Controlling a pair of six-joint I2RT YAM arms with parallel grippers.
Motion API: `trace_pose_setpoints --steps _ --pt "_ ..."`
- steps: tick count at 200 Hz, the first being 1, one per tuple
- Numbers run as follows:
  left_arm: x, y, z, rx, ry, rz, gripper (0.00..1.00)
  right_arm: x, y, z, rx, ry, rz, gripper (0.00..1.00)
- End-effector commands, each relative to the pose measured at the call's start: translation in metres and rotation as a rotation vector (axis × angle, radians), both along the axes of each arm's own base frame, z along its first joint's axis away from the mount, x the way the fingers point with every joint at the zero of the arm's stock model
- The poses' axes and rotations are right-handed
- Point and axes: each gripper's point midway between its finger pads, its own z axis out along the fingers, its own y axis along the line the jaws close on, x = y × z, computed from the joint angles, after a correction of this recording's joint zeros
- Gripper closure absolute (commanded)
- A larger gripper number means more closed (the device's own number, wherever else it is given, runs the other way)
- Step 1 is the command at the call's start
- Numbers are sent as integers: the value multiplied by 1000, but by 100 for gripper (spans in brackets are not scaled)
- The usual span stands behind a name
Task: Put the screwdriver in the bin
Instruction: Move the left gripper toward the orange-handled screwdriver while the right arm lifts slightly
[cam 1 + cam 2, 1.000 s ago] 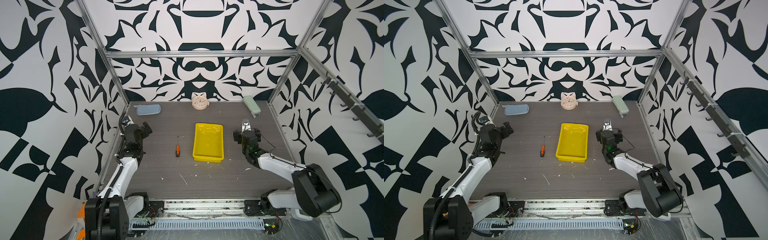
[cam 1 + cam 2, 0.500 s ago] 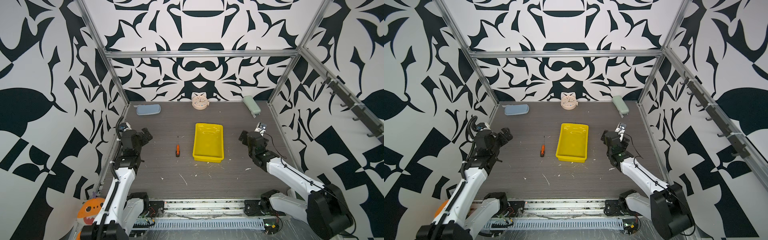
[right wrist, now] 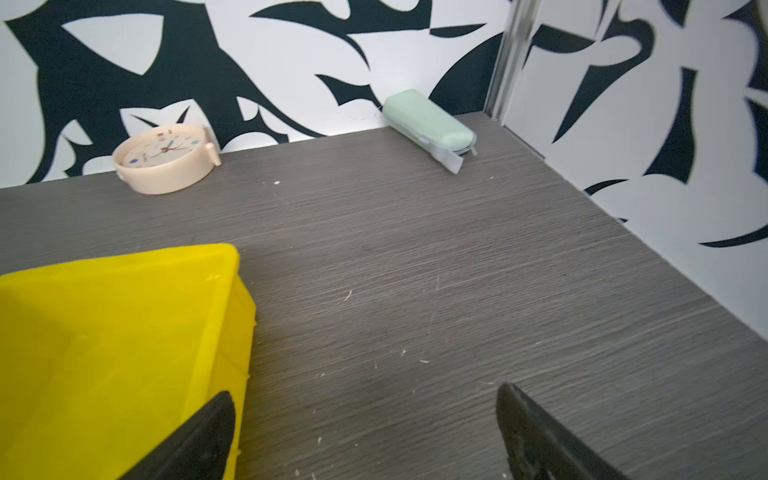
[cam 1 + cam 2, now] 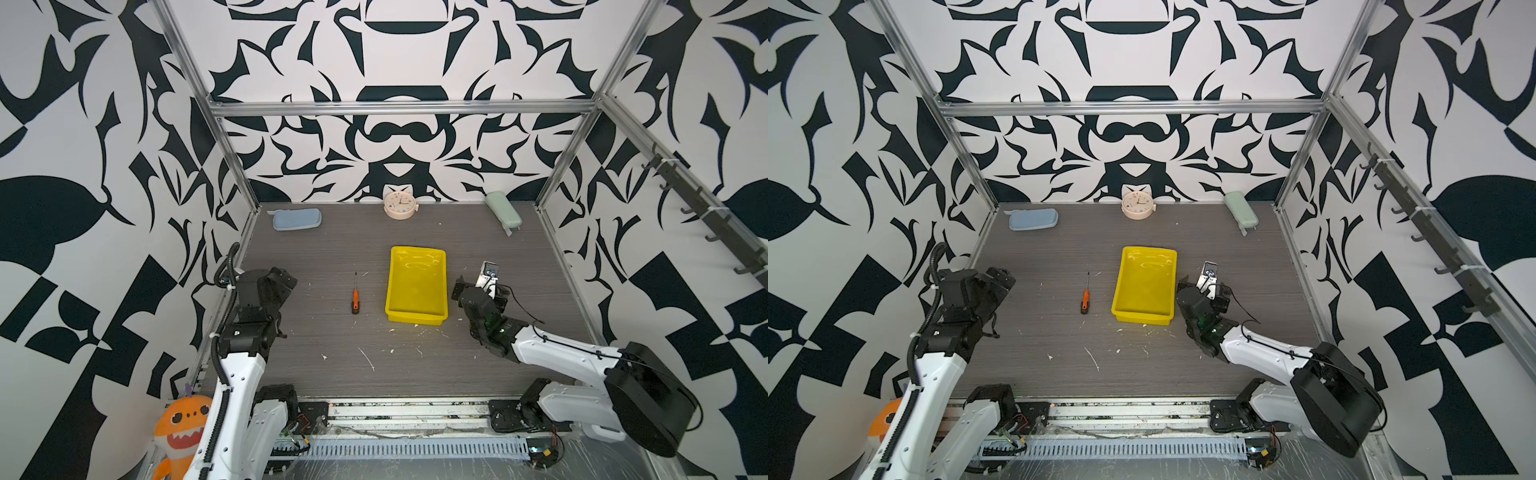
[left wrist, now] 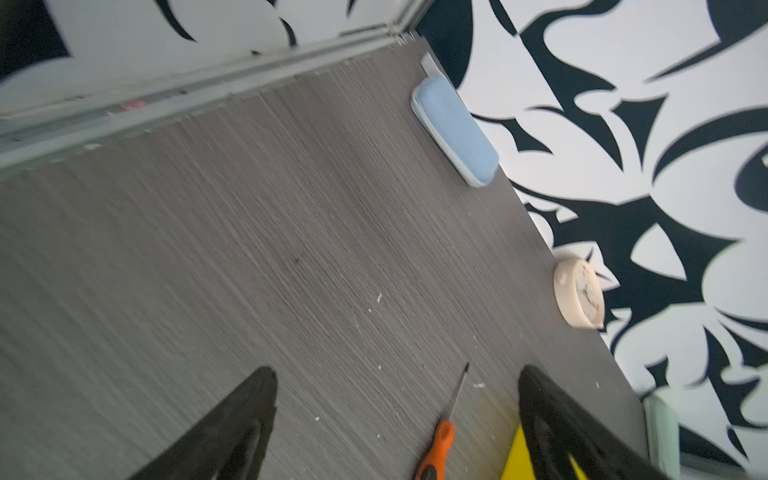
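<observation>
Left gripper [image 5: 397,374]: jaws spread, empty. The screwdriver [image 4: 355,297] lies flat on the table [image 4: 332,374] ahead of it, between it and the bin [image 4: 417,319]. Right gripper [image 3: 365,390]: jaws spread, empty, beside the bin.

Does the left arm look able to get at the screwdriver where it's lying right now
Probably yes. The screwdriver lies flat on bare table, apart from the bin. Nothing lies between it and the left gripper, whose fingers stand open.
</observation>
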Motion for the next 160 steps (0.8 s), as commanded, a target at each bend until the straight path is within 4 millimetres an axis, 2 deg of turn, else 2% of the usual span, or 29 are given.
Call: trace_pose_setpoints --steps 1,22,48,52,83,109,134,138,160 --pt "12 -30 0 -179 -116 -65 13 4 -10 35 33 -123 -86 0" --pt "11 -39 -14 -148 -61 -86 13 1 -9 31 84 -167 -68 0" --pt "18 -67 -45 -134 23 -161 14 1 -11 31 58 -172 -69 0" --pt "20 -72 -48 -123 28 -174 19 2 -11 32 51 -170 -69 0" --pt "43 -110 -59 -4 95 -285 29 1 -13 33 16 -156 -78 0" --pt "56 -133 -60 97 142 -357 40 3 3 29 50 -130 15 5" --pt "53 -142 -60 204 208 -412 43 5 10 27 74 -122 47 5" --pt "52 -145 -71 221 247 -423 44 5 10 26 72 -120 47 5" --pt "41 -158 -89 265 295 -482 45 6 10 22 58 -108 38 5"
